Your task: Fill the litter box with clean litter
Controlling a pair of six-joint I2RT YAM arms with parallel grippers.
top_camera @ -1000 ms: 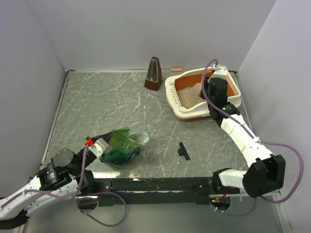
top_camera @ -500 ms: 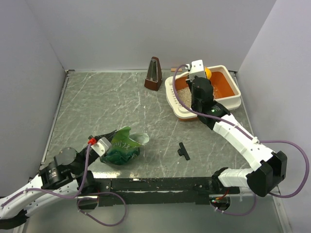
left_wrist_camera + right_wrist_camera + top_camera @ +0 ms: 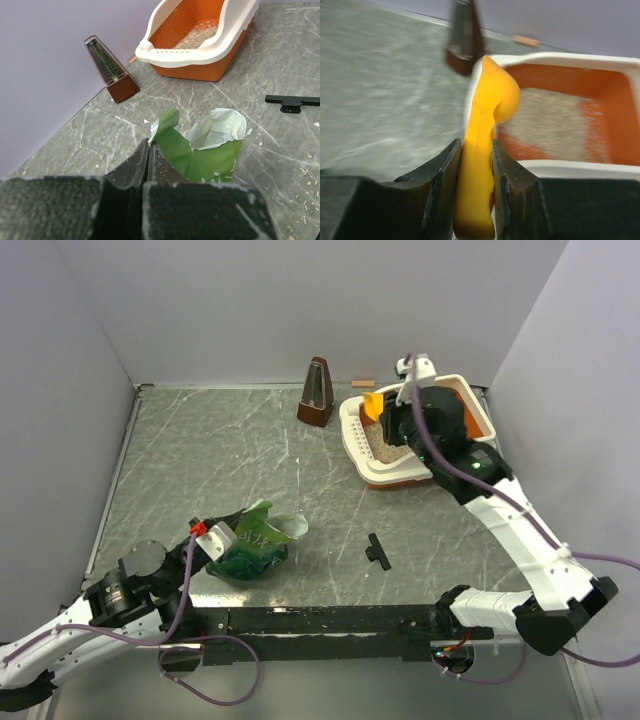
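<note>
Over the last second the right arm [image 3: 500,510] has swept across the litter box [image 3: 395,478]. Its wrist first hung over the tray's right half. It then swung to the left end, and now the right jaws are clamped on the handle of the orange scoop [image 3: 487,100], whose bowl sits at the far-left rim, on the side toward the metronome [image 3: 317,392]. The box itself has not moved from the far right of the counter [image 3: 250,450]. The clean litter [image 3: 547,117] lies as a shallow patch in the left part of the tray, and the floor to its right is bare orange, so the fill looks well short of done. Only the back of the scoop's bowl shows in the wrist view, so I cannot tell whether it carries anything. My guess is that the sweep was either a load being tipped and spread or the scoop on its way out for another load. On the near left, the left jaws are pressed together and appear to pinch a fold at the edge of the green bag [image 3: 210,150], whose mouth stands open toward the box. That arm has edged a little to the right, and the bag has hardly moved. A small black piece [image 3: 377,552] lies on the counter between bag and box, untouched.
</note>
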